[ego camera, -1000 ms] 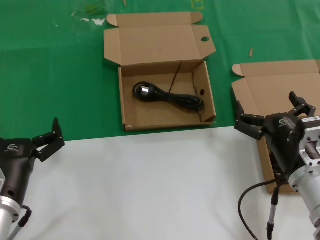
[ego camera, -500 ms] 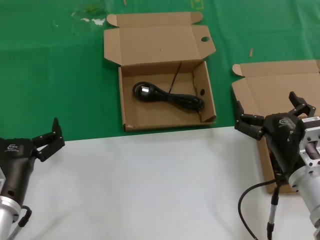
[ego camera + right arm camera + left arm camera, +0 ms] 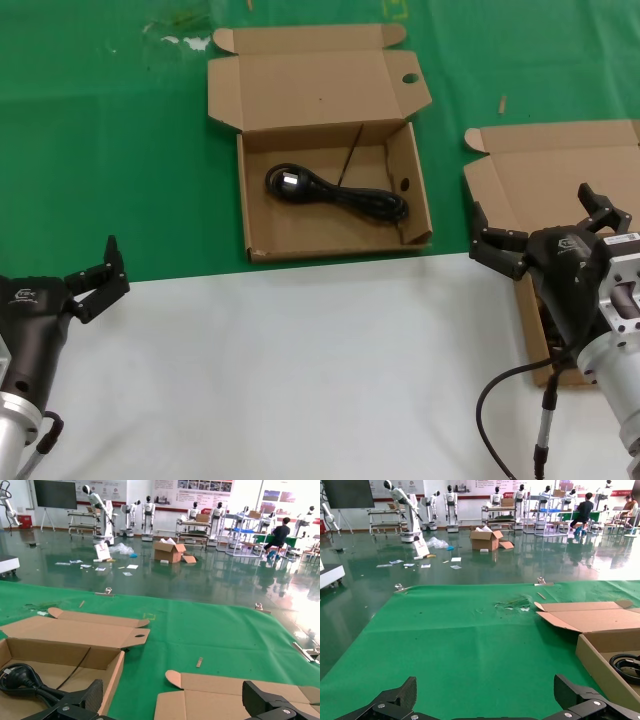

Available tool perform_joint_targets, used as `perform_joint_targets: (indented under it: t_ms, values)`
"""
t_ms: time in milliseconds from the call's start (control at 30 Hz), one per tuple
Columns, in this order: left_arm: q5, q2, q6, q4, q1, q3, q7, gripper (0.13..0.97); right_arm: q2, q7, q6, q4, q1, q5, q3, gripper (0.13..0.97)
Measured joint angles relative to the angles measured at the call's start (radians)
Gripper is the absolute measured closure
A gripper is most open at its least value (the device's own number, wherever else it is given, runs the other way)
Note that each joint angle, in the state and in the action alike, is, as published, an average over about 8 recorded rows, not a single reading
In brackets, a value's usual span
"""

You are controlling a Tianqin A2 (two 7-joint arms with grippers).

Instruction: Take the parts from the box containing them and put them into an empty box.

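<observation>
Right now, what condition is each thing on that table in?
Box with round holes: lid open, one black power cord coiled inside.
Box at the robot's right: lid open, contents mostly hidden by the arm.
Left gripper: jaws open, empty, over the table edge.
Right gripper: jaws open, empty, over its box.

Counter (image 3: 300,380): white near half, green cloth (image 3: 100,150) on far half. Beyond it a glossy dark-green hall floor (image 3: 470,565), littered with paper scraps (image 3: 437,542), with a cardboard carton (image 3: 167,551), metal racks (image 3: 505,517) and white humanoid robots (image 3: 451,502) along the far wall.
</observation>
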Motion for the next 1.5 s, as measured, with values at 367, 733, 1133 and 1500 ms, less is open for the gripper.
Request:
perform_joint_targets:
  t_ms: [367, 733, 1133, 1500]
  values:
    - [0.000, 0.000, 0.000, 0.000, 0.000, 0.000, 0.000, 0.132, 0.000, 0.000, 0.000, 0.000, 0.000, 0.000, 0.000, 0.129]
    - [0.000, 0.000, 0.000, 0.000, 0.000, 0.000, 0.000, 0.132, 0.000, 0.000, 0.000, 0.000, 0.000, 0.000, 0.000, 0.129]
    - [0.000, 0.000, 0.000, 0.000, 0.000, 0.000, 0.000, 0.132, 0.000, 0.000, 0.000, 0.000, 0.000, 0.000, 0.000, 0.129]
    - [0.000, 0.000, 0.000, 0.000, 0.000, 0.000, 0.000, 0.132, 0.000, 0.000, 0.000, 0.000, 0.000, 0.000, 0.000, 0.129]
